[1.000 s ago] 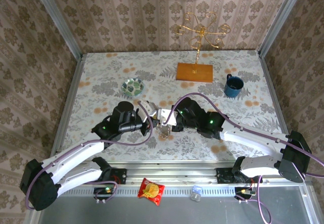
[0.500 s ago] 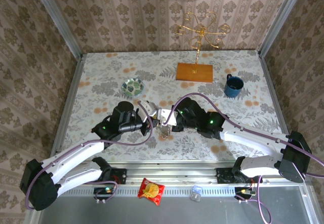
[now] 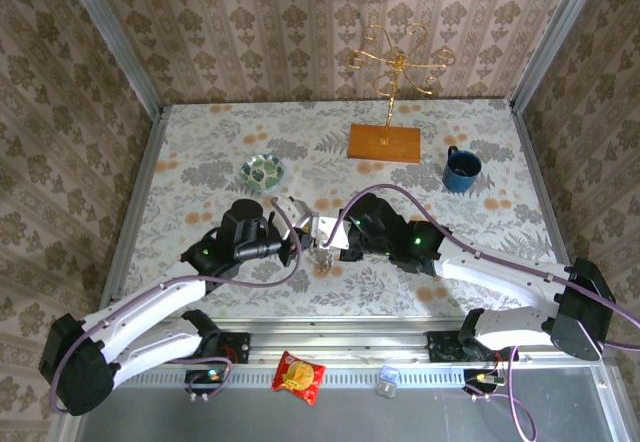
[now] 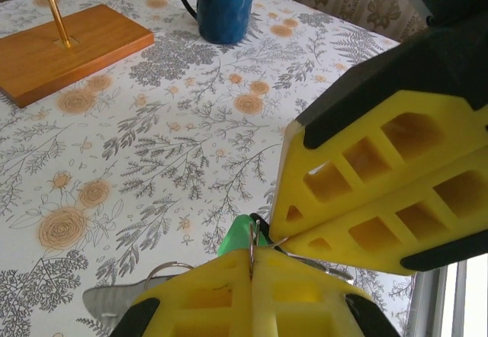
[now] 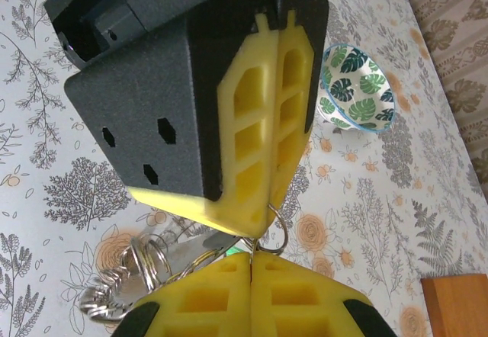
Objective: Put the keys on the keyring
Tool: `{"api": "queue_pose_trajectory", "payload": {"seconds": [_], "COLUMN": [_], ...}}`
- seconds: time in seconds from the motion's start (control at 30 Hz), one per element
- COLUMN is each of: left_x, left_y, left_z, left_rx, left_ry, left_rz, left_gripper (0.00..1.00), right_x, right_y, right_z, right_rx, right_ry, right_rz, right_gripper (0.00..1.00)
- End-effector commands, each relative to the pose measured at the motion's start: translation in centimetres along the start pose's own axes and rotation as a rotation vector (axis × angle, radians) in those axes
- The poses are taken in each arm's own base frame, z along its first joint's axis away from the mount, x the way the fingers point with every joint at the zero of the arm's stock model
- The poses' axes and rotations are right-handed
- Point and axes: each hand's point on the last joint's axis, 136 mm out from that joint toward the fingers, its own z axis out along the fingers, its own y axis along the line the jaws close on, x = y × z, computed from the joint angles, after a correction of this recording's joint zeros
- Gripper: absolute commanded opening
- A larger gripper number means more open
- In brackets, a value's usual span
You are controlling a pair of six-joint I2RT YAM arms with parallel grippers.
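Two grippers meet at table (image 3: pixel 200 152) centre, jaws pressed together: the left gripper (image 4: pixel 252 259) and the right gripper (image 5: pixel 252 261) each nip a thin wire ring (image 5: pixel 276 227). Keys (image 5: pixel 133 276) hang at the ring's eight o'clock, a green-headed piece (image 5: pixel 229 251) between. Threading looks under way, not finished.

keys (image 5: pixel 126 280): cluster partly behind the right gripper (image 5: pixel 252 264); how many there are cannot be told; from the top camera, too small to make out.
green piece (image 4: pixel 238 239): a sliver between the yellow finger blocks, shape hidden.
wire ring (image 5: pixel 276 226): runs into the seam at the tip of the left gripper (image 4: pixel 252 270); the rest of its loop is partly hidden.
grey key blade (image 4: pixel 110 303): one end under the left gripper.
bowl (image 5: pixel 358 85): near rim behind the left gripper.
wooden base (image 4: pixel 69 51): cut by the left edge.
gold stem (image 4: pixel 53 5): cut by the top edge.
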Motion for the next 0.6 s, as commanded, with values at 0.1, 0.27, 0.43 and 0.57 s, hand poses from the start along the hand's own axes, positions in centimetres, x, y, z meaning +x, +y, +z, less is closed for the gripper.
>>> {"api": "queue_pose_trajectory", "payload": {"seconds": [0.1, 0.27, 0.43, 0.57], "left_x": [-4.1, -4.7, -4.3, -3.8], "left_y": [-0.2, -0.4, -0.8, -1.3], "left_z": [-1.0, -1.1, -1.1, -1.1], "left_rx": [-0.01, 0.005, 0.026, 0.052], "left_ry": [-0.177, -0.245, -0.262, -0.278], "left_rz": [0.032, 0.027, 0.049, 0.094], "left_gripper": [0.0, 0.0, 0.0, 0.0], "right_x": [-0.4, -0.1, 0.4, 0.2], "right_y": [1.8, 2.6, 2.6, 1.4], "right_z": [-0.5, -0.8, -2.1, -4.2], "right_rx": [-0.066, -0.094, -0.142, -0.23], "right_ry": [-0.04, -0.063, -0.083, -0.175], "right_rz": [-0.005, 0.001, 0.063, 0.238], "right_gripper": [0.0, 0.18, 0.34, 0.35]}}
